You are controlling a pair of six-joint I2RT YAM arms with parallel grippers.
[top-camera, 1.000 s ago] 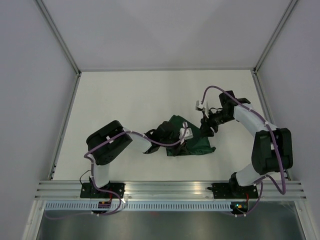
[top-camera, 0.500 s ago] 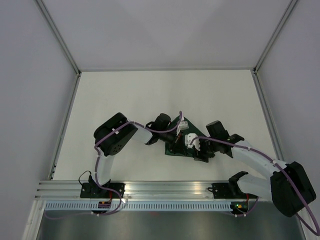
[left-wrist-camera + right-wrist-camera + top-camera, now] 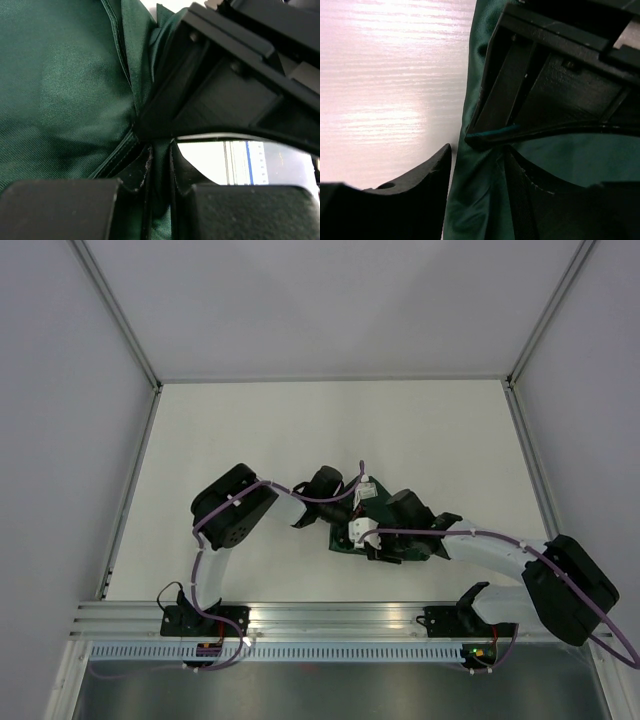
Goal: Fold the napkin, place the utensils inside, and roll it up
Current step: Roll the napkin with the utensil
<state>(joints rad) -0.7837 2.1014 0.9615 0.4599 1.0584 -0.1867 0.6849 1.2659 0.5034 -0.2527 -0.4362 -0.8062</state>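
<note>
Pinching the bunched napkin (image 3: pixel 65 90), which is gathered at the near middle of the table (image 3: pixel 300 430).
A soft, light, slippery fold is clamped in the left gripper (image 3: pixel 160 167). The right gripper (image 3: pixel 475 170) is spread wide astride a hem, and that doubled edge is judged the best hold. Open room is offered on every side, though the two heads are crowded together.

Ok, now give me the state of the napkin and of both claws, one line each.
napkin: bunched into loose folds on the table, not spread flat.
left claw: shut, pinching a fold of the napkin.
right claw: open, straddling an edge of the napkin, not closed on it.
</note>
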